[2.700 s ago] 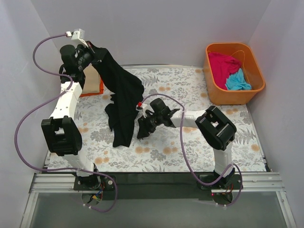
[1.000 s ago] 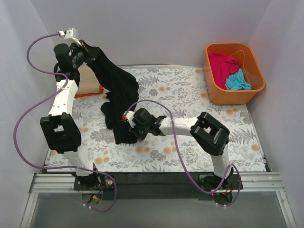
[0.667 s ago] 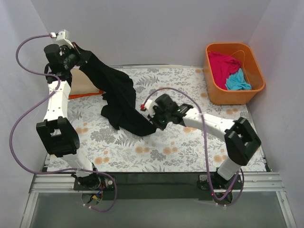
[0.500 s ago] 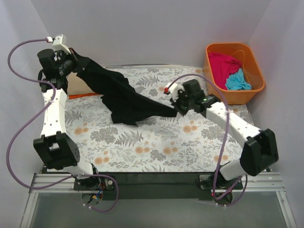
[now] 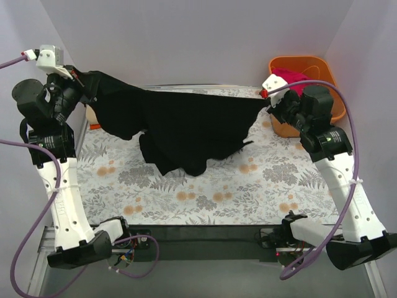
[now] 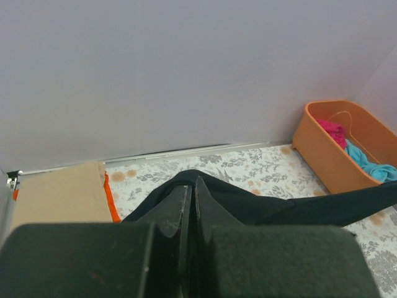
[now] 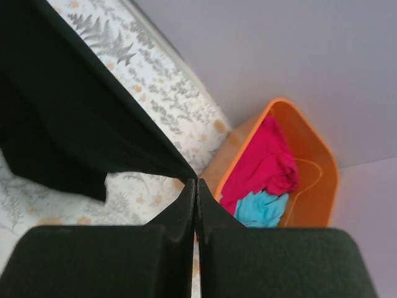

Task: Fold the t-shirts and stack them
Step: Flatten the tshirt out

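Note:
The black t-shirt hangs spread wide above the floral sheet, its lower part drooping onto it. My left gripper is shut on its left corner, high at the back left. In the left wrist view the fingertips pinch black cloth. My right gripper is shut on the opposite corner next to the tub, and its tips hold the cloth. A tan t-shirt lies folded on an orange one at the back left. Magenta and turquoise t-shirts lie in the tub.
The orange plastic tub stands at the back right, partly behind my right arm. The floral sheet covers the table. Walls close in at the back and on both sides.
Both arms have risen and moved apart. The right gripper carried its corner of the black t-shirt far right toward the tub, and the shirt went from a bunched drape to a wide stretched span.

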Robot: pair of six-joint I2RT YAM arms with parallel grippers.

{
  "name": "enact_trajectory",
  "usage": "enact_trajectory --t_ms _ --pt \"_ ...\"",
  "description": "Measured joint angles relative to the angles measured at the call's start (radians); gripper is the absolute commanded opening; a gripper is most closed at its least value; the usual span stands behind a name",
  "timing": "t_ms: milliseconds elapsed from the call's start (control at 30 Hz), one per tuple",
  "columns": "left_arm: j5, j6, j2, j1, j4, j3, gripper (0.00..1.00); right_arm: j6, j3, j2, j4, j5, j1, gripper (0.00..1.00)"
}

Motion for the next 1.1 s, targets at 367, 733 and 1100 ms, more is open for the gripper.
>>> enact_trajectory --t_ms 367,733,1100 --pt "0.043 -0.018 0.216 -0.001 -0.019 0.053 0.00 -0.009 0.067 0.208 0.166 0.097 -0.017 0.01" --pt "0.012 -0.111 0.868 -0.114 0.157 0.581 0.00 0.071 0.676 0.759 0.282 0.163 -0.082 0.01" --pt "-0.109 -0.233 0.830 -0.126 0.680 0.709 0.00 0.103 0.852 0.668 0.552 0.166 -0.090 0.01"
